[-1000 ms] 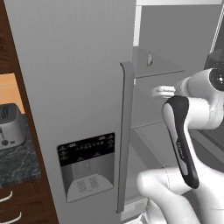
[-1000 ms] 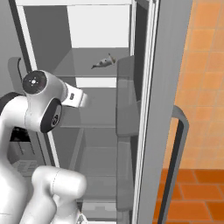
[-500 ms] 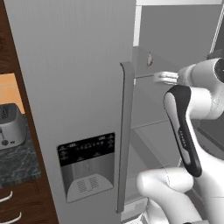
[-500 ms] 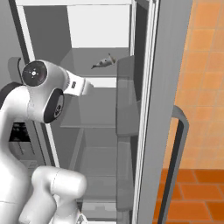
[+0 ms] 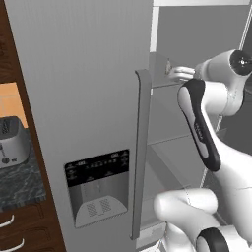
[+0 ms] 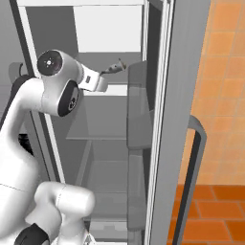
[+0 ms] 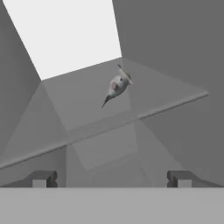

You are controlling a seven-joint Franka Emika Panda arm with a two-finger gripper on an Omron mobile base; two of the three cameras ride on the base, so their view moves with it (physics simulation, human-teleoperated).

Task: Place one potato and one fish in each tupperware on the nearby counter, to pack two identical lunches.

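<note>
The arm reaches into the open fridge (image 6: 162,119), its gripper (image 7: 109,178) spread wide and holding nothing. A fish (image 7: 116,85) lies alone on the upper shelf (image 7: 87,105) — well ahead of the fingertips (it also shows in the right base view (image 6: 115,66)).

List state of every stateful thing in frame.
end effector: open, empty, short of the fish
fish: lying loose on the fridge shelf, ungrasped
fridge shelf: holds the fish
right fridge door: swung open
left fridge door: shut
toaster: upright on the counter, slots look empty
</note>
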